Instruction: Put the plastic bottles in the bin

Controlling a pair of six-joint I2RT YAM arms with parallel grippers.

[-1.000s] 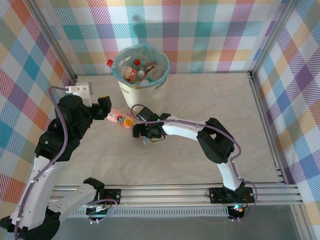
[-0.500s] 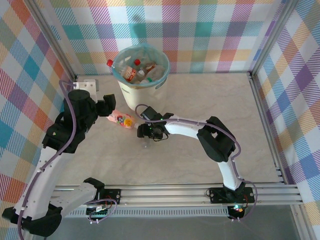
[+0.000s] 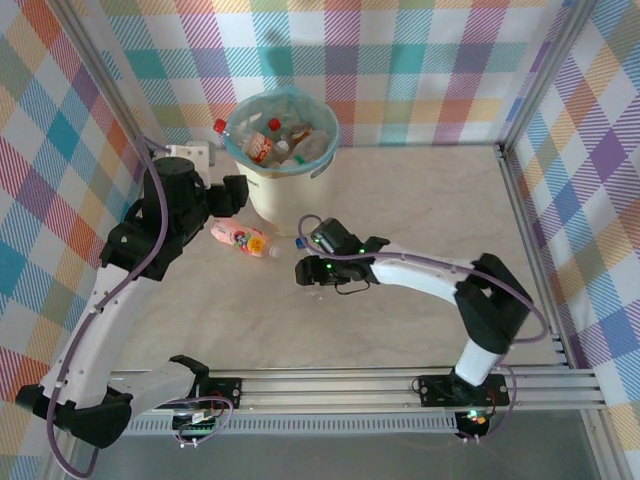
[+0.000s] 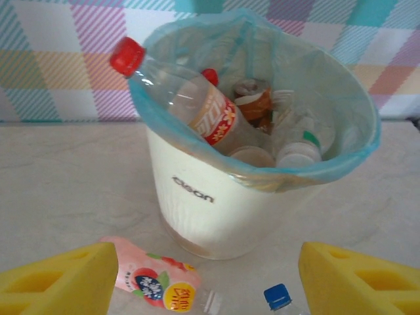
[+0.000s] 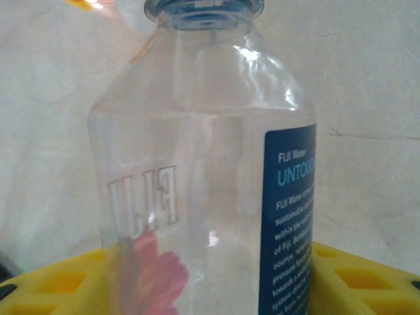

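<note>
**In the right gripper [image 5: 209,262], a clear bottle [image 5: 203,164]; by the bin [image 3: 285,195], the left gripper [image 4: 209,269] open**

At the far middle of the desk [image 3: 420,210], the bin: cream, upright, with a teal bag [image 4: 367,138] folded over the rim. Inside, a heap of plastic bottles [image 4: 295,147], and one red-capped bottle [image 4: 197,108] slanting out over the near-left rim, cap outside.

On the desk just in front of the bin, a pink-labelled bottle [image 3: 240,238] on its side, touched by neither arm.

At the bin's left side, the left gripper: yellow fingers [image 4: 65,279] spread wide, nothing between them, aimed at the bin wall, with the pink-labelled bottle low in its wrist view.

Near the middle of the desk, just right of the pink-labelled bottle, the right gripper around the clear bottle. Blue cap [image 4: 277,296] pointing away from the wrist, toward the bin; dark blue label [image 5: 289,216] on one side. Bottle body between the yellow pads [image 5: 367,282]. Seemingly clamped, a pad against each side, though the close wrist view cuts off most of the contact.
</note>
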